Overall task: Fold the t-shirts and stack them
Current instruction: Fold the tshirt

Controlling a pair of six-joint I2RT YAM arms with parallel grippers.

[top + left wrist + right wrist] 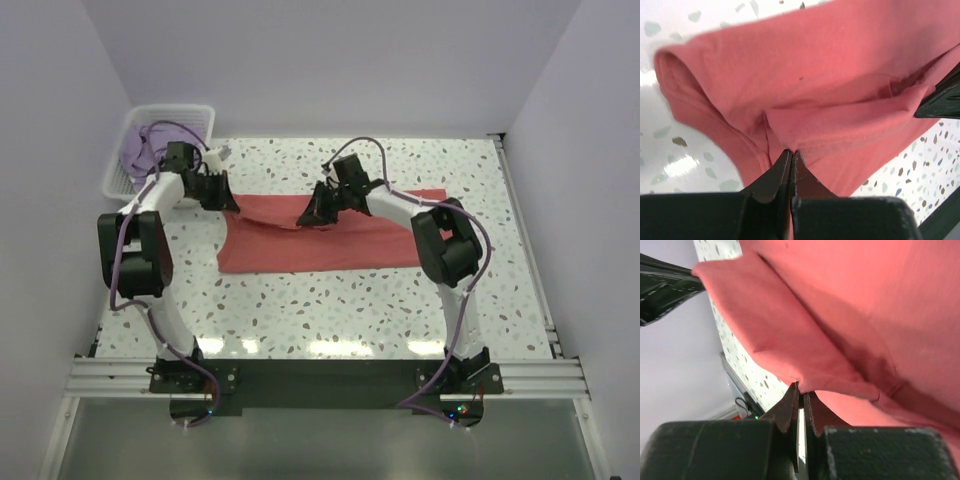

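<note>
The white lattice basket stands at the far left corner of the table, beyond and to the left of the coral-red t-shirt. The lavender-purple t-shirt lies bunched inside it. A purple cable from the left arm loops across the basket, so the lavender shirt's outline is hard to tell.

The red shirt lies spread across the middle of the table, its near and far edges flat and a ridge between them lifted and rumpled. From above, both tools cover the ends of that ridge. The wrist views show only part of the cloth, somewhat blurred.

The left tool is at the red shirt's far left corner, its fingers pressed together on a stitched hem fold. The right tool is in from the far edge, closed to a thin slit on a fold of the same shirt. Cloth sags between the two.
</note>
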